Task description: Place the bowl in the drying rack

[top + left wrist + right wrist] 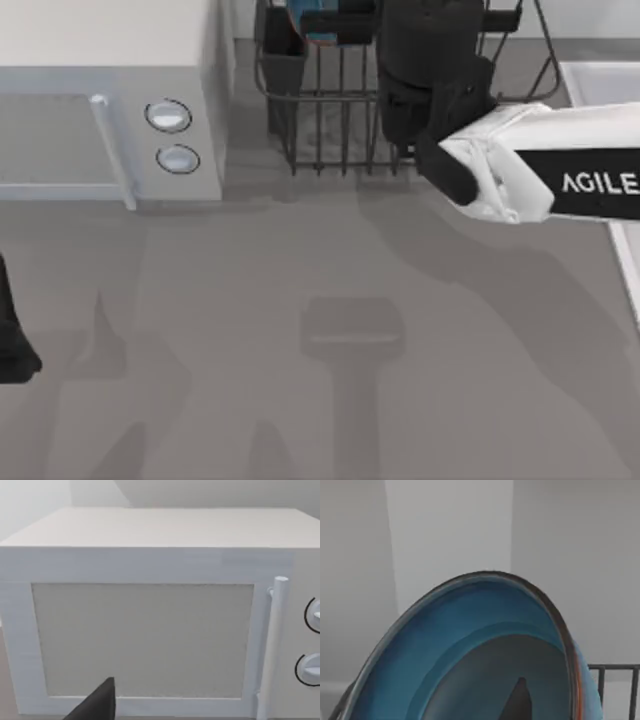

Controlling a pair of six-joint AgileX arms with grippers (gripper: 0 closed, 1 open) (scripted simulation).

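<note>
Our right arm (540, 170) reaches in from the right side of the tabletop (330, 380), and its dark wrist sits over the drying rack (330, 120). The right end effector (335, 22) is above the rack's middle part, close to the dark rectangular cup (283, 55) at the rack's left corner.

The bowl (318, 25) is at that end effector: in the top view a sliver of blue with a reddish edge peeks out next to the cup, partly covered by the wrist. In the right wrist view the bowl (485, 650) is tilted with its blue inside facing the camera, a dark rim and a reddish edge along one side, and one dark fingertip (517, 702) in front of its inner surface. Rack bars (615, 690) show just past the bowl's edge. We read the right end effector as clamped on the bowl's rim. We can't tell whether the bowl touches the rack.

The microwave (110, 110) stands just left of the rack, with its door, handle (112, 150) and two knobs (172, 137) facing the open tabletop.

Our left arm (12, 340) is parked at the tabletop's left edge, well away from the rack. The left wrist view faces the microwave (150, 580) door, with one dark fingertip (100, 705) in front. We can't tell whether the left end effector is open or closed.
</note>
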